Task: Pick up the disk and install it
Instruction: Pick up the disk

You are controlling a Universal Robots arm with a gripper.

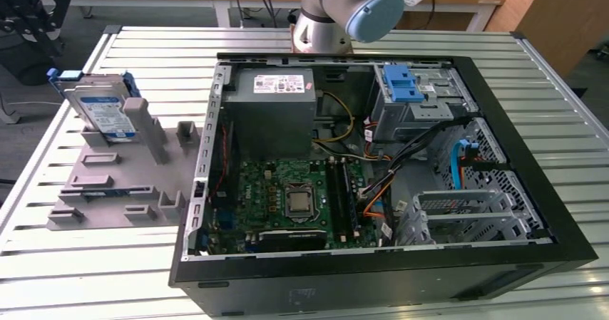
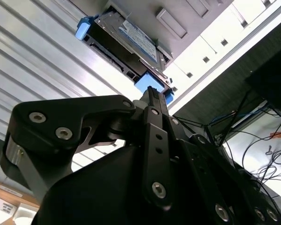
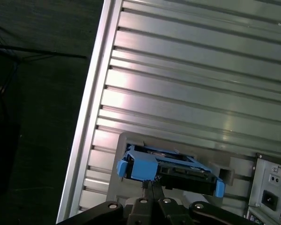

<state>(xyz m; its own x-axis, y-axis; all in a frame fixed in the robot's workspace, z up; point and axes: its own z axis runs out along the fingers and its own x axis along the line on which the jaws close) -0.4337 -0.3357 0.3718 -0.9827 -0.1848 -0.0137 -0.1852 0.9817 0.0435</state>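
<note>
The disk, silver with a white-and-blue label and a blue carrier frame, stands on edge in a grey slotted holder on the exterior view's left of the open computer case. Both wrist views show the disk still seated in the holder. My gripper is still well away from the carrier's blue end tab, with its thin fingertips together and nothing between them.
Inside the case sit a grey power-supply box, a green motherboard, a drive cage with a blue latch and loose cables. The slatted metal table ends close beside the holder, with dark floor beyond the table edge.
</note>
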